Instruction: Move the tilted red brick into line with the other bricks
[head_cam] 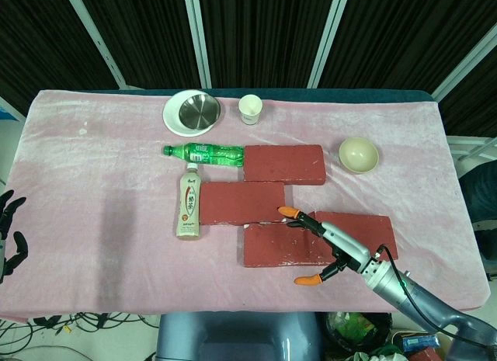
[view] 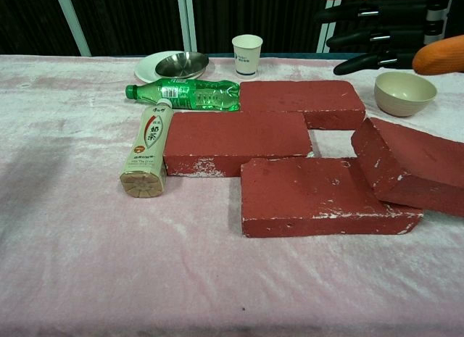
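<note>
Three red bricks lie flat in a stepped row: a far brick point(head_cam: 284, 163) point(view: 304, 101), a middle brick point(head_cam: 242, 203) point(view: 235, 141) and a near brick point(head_cam: 279, 246) point(view: 319, 196). The tilted red brick point(head_cam: 365, 229) point(view: 413, 167) lies at the right, its left end propped on the near brick's right end. My right hand point(head_cam: 330, 248) point(view: 391, 25) hovers over where those two meet, with orange-tipped fingers spread and nothing held. My left hand point(head_cam: 8, 237) hangs at the far left table edge, fingers apart and empty.
A green bottle point(head_cam: 206, 153) point(view: 188, 94) and a tea bottle point(head_cam: 189, 210) point(view: 147, 148) lie left of the bricks. A steel bowl on a plate point(head_cam: 192, 112) point(view: 181, 63), a paper cup point(head_cam: 250, 109) point(view: 247, 54) and a beige bowl point(head_cam: 358, 154) point(view: 404, 93) stand behind.
</note>
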### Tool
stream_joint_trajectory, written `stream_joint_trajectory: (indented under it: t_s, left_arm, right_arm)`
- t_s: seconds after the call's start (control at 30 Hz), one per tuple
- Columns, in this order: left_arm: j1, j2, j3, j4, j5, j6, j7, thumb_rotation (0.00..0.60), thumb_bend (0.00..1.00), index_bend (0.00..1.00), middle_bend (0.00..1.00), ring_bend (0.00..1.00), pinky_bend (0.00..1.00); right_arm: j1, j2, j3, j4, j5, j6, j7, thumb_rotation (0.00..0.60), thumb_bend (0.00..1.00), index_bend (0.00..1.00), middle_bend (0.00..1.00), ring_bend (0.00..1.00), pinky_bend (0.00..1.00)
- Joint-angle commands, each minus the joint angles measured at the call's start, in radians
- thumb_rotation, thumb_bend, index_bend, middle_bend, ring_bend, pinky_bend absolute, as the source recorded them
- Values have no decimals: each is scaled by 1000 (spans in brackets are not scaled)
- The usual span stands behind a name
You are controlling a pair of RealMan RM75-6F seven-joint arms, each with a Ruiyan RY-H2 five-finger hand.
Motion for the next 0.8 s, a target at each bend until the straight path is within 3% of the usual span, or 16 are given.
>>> stream_joint_trajectory:
  t_s: [0.03, 0.8]
  left_arm:
    - [0, 0, 1, 0, 1, 0, 1, 600, 735, 151, 42, 0, 0]
    - [-4, -4, 4, 6, 10, -3, 18, 600, 735, 151, 42, 0, 0]
  right_arm:
    - [1, 0, 0, -1, 1, -1, -2, 600, 0, 0, 0, 15, 93]
    - [-11, 10, -2, 3, 18, -1, -53, 600, 0, 0, 0, 15, 93]
